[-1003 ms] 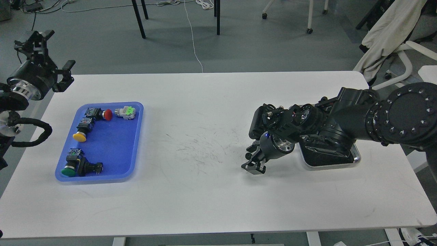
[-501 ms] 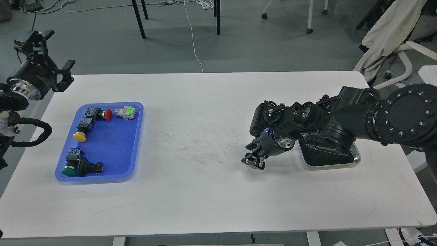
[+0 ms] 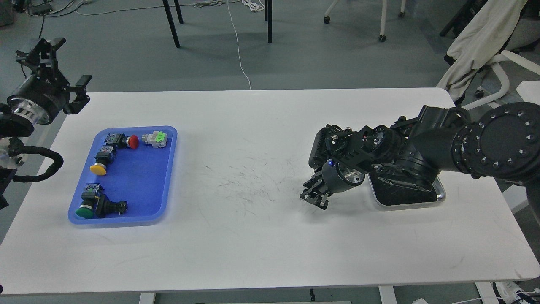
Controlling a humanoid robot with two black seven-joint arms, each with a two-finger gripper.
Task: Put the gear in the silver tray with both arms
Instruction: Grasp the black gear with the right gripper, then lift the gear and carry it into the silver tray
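Observation:
The silver tray [image 3: 440, 195] lies at the right of the table, mostly covered by my right arm; only its near rim and dark bottom show. My right gripper [image 3: 314, 196] hangs just above the bare table left of the tray; it is dark and small, and nothing shows in it. My left gripper [image 3: 67, 63] is open and empty, held high beyond the table's far left corner. The gear is several push-button switches in the blue tray [image 3: 139, 202]: a red one [image 3: 133, 141], a grey-green one [image 3: 155, 138], a yellow one [image 3: 98, 168], a green one [image 3: 85, 209] and a black one [image 3: 108, 207].
The white table [image 3: 253, 236] has scuff marks in its middle. Chairs, table legs and cables stand on the floor beyond the far edge. A white chair with cloth [image 3: 481, 46] is at the back right.
My right gripper has barely moved. My left gripper has barely moved. The switches have not moved.

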